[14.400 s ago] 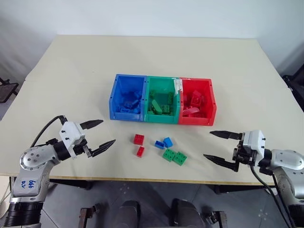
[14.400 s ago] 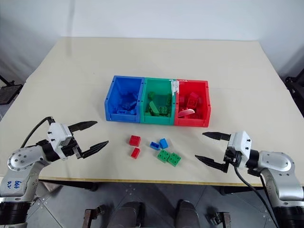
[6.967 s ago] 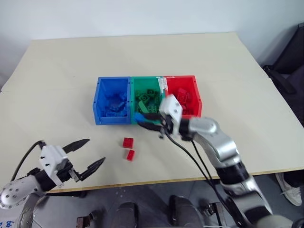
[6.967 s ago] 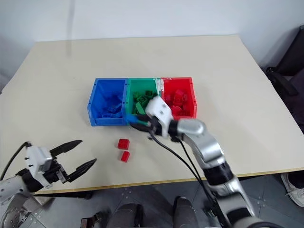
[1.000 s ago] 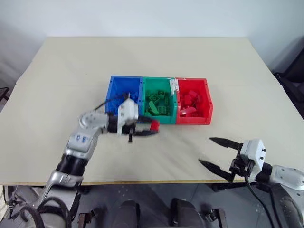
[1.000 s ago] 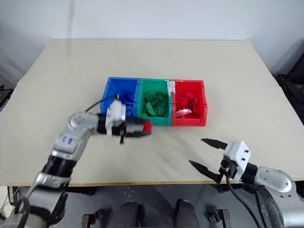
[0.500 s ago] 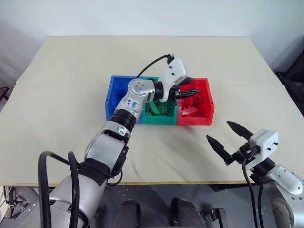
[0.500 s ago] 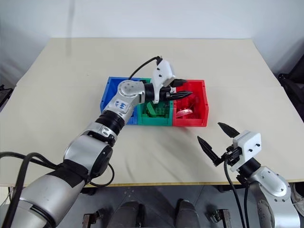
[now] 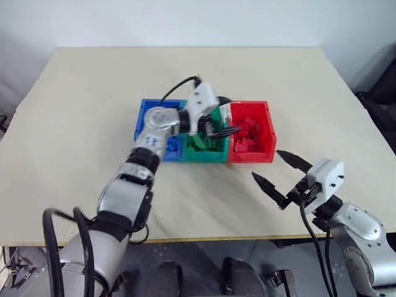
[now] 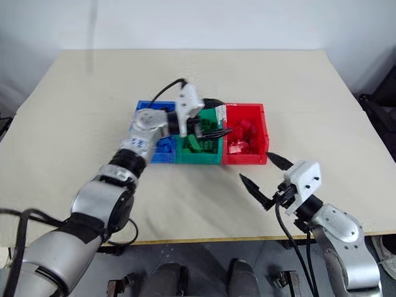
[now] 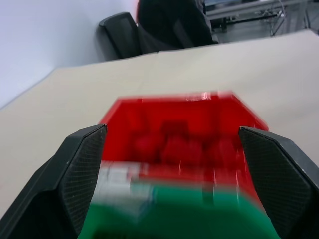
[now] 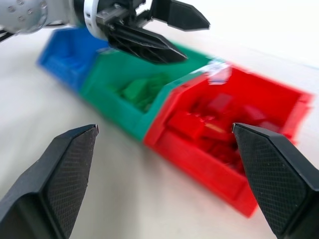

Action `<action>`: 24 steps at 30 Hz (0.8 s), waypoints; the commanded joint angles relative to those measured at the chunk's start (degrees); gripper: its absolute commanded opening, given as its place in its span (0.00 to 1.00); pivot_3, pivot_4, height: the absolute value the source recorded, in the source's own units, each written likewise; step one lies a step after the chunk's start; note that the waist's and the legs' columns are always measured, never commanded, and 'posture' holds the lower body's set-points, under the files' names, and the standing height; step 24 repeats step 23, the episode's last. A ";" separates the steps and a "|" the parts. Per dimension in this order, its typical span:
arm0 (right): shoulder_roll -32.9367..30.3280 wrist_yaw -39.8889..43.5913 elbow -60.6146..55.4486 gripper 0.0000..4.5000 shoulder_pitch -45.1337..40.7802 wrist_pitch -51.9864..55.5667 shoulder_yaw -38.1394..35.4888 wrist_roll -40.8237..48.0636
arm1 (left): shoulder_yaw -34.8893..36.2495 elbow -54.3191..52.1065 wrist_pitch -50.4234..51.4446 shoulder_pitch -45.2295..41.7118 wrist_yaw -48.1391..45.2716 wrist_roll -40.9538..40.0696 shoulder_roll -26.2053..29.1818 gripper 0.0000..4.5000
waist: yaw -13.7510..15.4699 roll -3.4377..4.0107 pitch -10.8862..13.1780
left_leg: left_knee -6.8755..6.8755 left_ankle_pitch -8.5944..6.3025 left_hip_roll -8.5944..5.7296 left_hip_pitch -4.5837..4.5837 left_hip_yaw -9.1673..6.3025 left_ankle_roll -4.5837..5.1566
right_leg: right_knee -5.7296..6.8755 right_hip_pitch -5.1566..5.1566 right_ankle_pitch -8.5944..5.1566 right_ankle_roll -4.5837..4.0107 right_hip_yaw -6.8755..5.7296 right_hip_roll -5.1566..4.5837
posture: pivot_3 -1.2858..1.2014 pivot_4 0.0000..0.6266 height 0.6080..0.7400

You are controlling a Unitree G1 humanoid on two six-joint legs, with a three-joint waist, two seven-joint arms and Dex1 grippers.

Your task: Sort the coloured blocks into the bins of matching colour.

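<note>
The three joined bins stand mid-table: blue (image 9: 148,133), green (image 9: 207,151), red (image 9: 263,133). Red blocks (image 9: 247,133) lie in the red bin and green blocks (image 9: 204,142) in the green one. My left arm covers part of the blue bin. My left gripper (image 9: 230,117) hovers open over the wall between the green and red bins, with nothing between its fingers (image 12: 144,45). In the left wrist view the red bin (image 11: 174,112) lies straight ahead. My right gripper (image 9: 265,164) hangs open and empty above the table, in front of the red bin's right end.
The beige table (image 9: 93,80) reaches well beyond the bins on every side. Its front edge (image 9: 204,238) runs close below my right gripper. A dark chair (image 9: 380,99) stands off the table's right side.
My left gripper carried a red block from in front of the bins to above the red bin and opened; the block is gone from its fingers. The right gripper stayed open and shifted slightly left.
</note>
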 commanded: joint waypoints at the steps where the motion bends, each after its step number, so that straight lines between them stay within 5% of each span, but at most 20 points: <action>1: -2.34 6.51 3.61 1.00 -3.57 -1.11 1.33 1.66 | 2.98 -20.13 7.27 8.87 -5.73 -6.33 7.53 1.00 | -0.68 0.01 0.01 | -0.01 0.00 0.01 0.01 -0.02 0.00 | 0.03 0.00 0.00 -0.01 0.00 0.00 | 0.52 0.24 1.00; 7: -4.75 19.79 17.26 1.00 -14.32 -5.87 6.91 -0.63 | 19.10 -53.24 22.70 40.04 -4.06 -16.01 24.78 1.00 | -1.57 0.04 0.03 | -0.04 -0.01 0.08 0.05 -0.09 -0.01 | 0.06 0.00 -0.02 -0.04 -0.05 -0.02 | 0.52 0.24 1.00; 14: -5.36 30.90 29.44 1.00 -22.89 -11.59 11.63 -3.56 | 33.60 -68.25 29.27 67.75 3.09 -16.12 26.70 1.00 | 0.16 0.07 0.05 | 0.15 -0.16 0.04 0.05 -0.23 -0.03 | 0.07 0.16 -0.02 -0.05 -0.20 -0.14 | 0.52 0.24 1.00; 24: -4.18 31.63 35.23 1.00 -25.27 -14.41 10.82 -4.55 | 31.20 -70.75 26.57 69.51 10.55 -16.16 22.12 1.00 | 0.47 0.08 0.05 | 0.20 -0.23 0.06 0.08 -0.19 -0.09 | 0.23 0.10 -0.05 -0.10 -0.19 -0.13 | 0.52 0.24 1.00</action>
